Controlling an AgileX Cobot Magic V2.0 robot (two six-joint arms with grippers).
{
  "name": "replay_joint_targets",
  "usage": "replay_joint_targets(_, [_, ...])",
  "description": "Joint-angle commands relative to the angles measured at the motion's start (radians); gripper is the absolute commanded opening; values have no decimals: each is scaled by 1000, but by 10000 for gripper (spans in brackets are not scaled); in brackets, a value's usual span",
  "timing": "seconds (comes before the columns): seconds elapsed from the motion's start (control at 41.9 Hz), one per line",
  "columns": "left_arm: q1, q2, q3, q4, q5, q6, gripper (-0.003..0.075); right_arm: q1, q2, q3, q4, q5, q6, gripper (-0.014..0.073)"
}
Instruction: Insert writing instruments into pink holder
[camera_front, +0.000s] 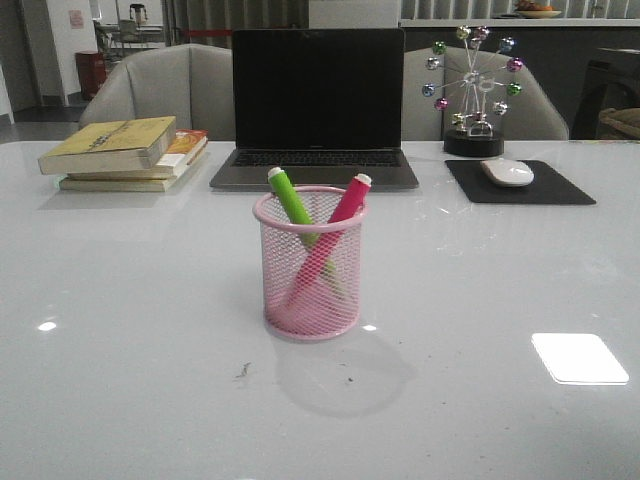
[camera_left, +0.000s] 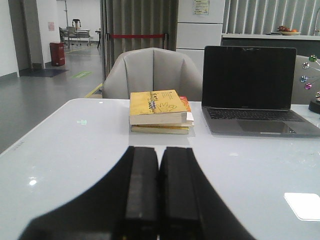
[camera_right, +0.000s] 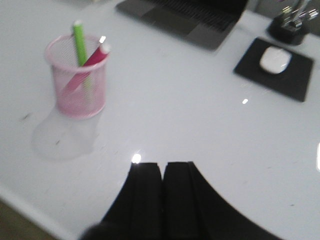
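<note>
The pink holder (camera_front: 311, 265) stands upright in the middle of the white table, also seen in the right wrist view (camera_right: 77, 77). Inside it lean the green marker (camera_front: 292, 197) and the magenta marker (camera_front: 345, 205), crossing each other, their tops poking above the rim; in the right wrist view, the green marker (camera_right: 79, 42) and magenta marker (camera_right: 90, 62). My left gripper (camera_left: 160, 150) is shut and empty, far from the holder, facing the books. My right gripper (camera_right: 163, 166) is shut and empty, well away from the holder. Neither arm shows in the front view.
An open laptop (camera_front: 315, 105) sits behind the holder. A stack of books (camera_front: 125, 150) lies at the back left. A white mouse (camera_front: 508, 172) rests on a black pad (camera_front: 520, 183) at the back right, beside a ball ornament (camera_front: 473, 85). Grey chairs stand behind the table.
</note>
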Motion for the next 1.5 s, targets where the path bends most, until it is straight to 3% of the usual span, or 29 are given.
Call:
replay_joint_targets(0.0, [-6, -21, 1, -6, -93, -1, 97, -111, -114, 79, 34, -250, -8, 55])
replay_joint_targets(0.191, [-6, -21, 1, -6, -93, -1, 97, -226, -257, 246, 87, -392, -8, 55])
replay_joint_targets(0.381, [-6, -21, 1, -6, -93, -1, 97, -269, -320, 338, 92, -476, 17, 55])
replay_joint_targets(0.787, [-6, -19, 1, -6, -92, -1, 97, -268, -318, 336, 97, -529, 25, 55])
replay_joint_targets(0.954, [-6, -19, 1, -6, -92, -1, 97, -321, -318, 336, 33, -593, 116, 55])
replay_joint_targets(1.478, [-6, -19, 1, -6, -92, -1, 97, -332, -318, 336, 15, -534, 127, 55])
